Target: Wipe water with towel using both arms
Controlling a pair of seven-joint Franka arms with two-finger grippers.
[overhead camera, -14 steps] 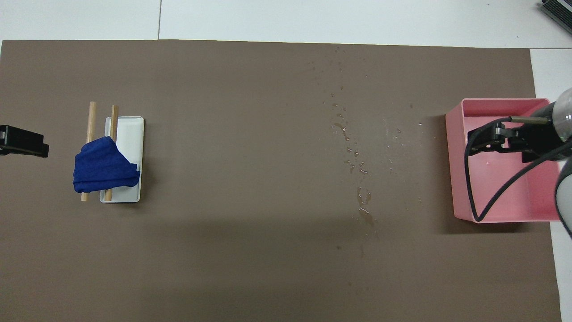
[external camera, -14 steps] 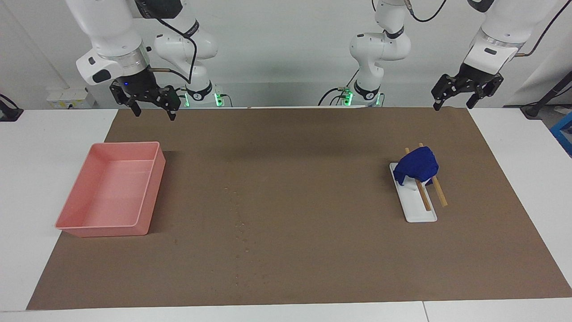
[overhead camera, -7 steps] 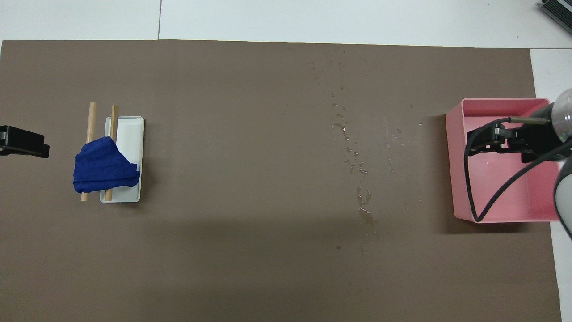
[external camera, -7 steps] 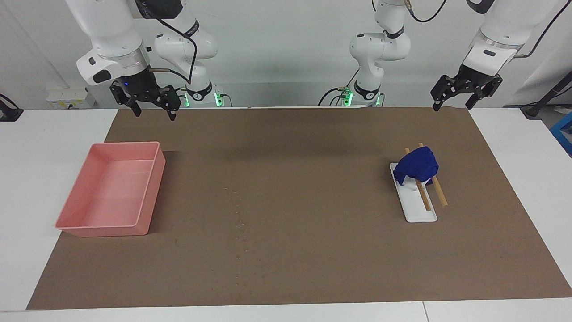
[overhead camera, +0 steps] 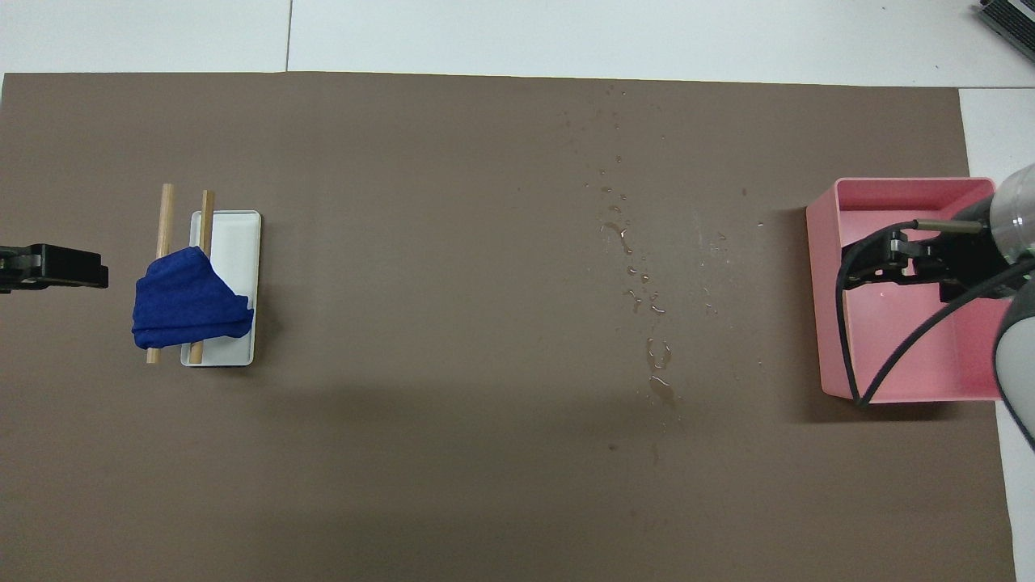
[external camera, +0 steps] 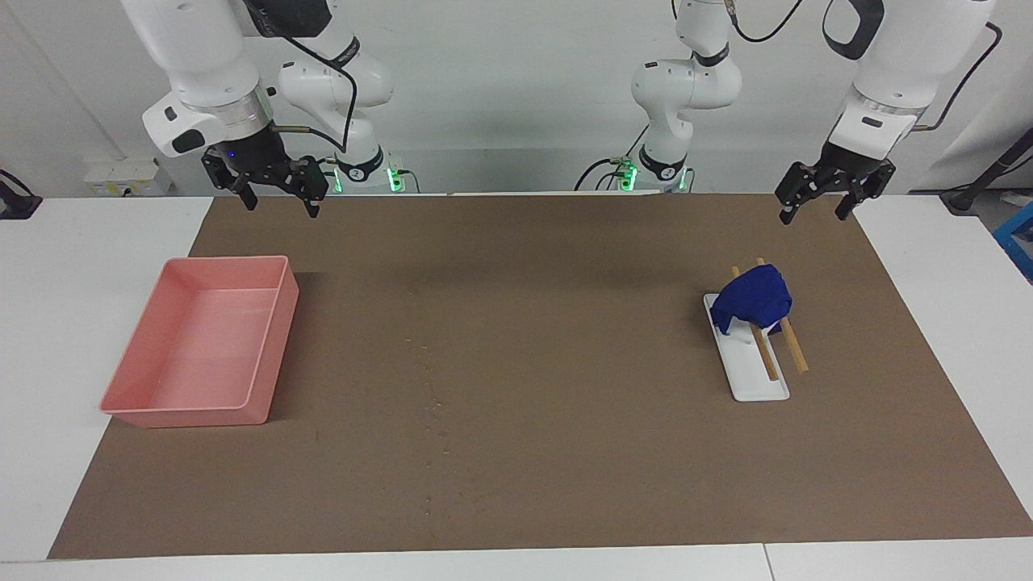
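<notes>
The towel (external camera: 754, 297) (overhead camera: 187, 305), a deep-blue bunch, lies draped over two wooden sticks (external camera: 795, 351) (overhead camera: 166, 212) and one end of a white tray (external camera: 759, 389) (overhead camera: 238, 242). The water (external camera: 436, 403) (overhead camera: 639, 301) is a thin trail of droplets across the middle of the brown mat (external camera: 565, 282). My left gripper (external camera: 813, 211) (overhead camera: 81, 276) hangs open in the air, above the mat at the left arm's end, apart from the towel. My right gripper (external camera: 281, 206) (overhead camera: 889, 260) hangs open and empty, high up; from above it overlaps the pink bin.
A pink bin (external camera: 266, 339) (overhead camera: 817, 299) stands on the mat at the right arm's end. The tray with the sticks sits at the left arm's end. White table borders the mat on three sides.
My left gripper has shifted a little toward the towel and turned slightly. My right gripper has drifted slightly. Towel, tray, bin and water have not moved.
</notes>
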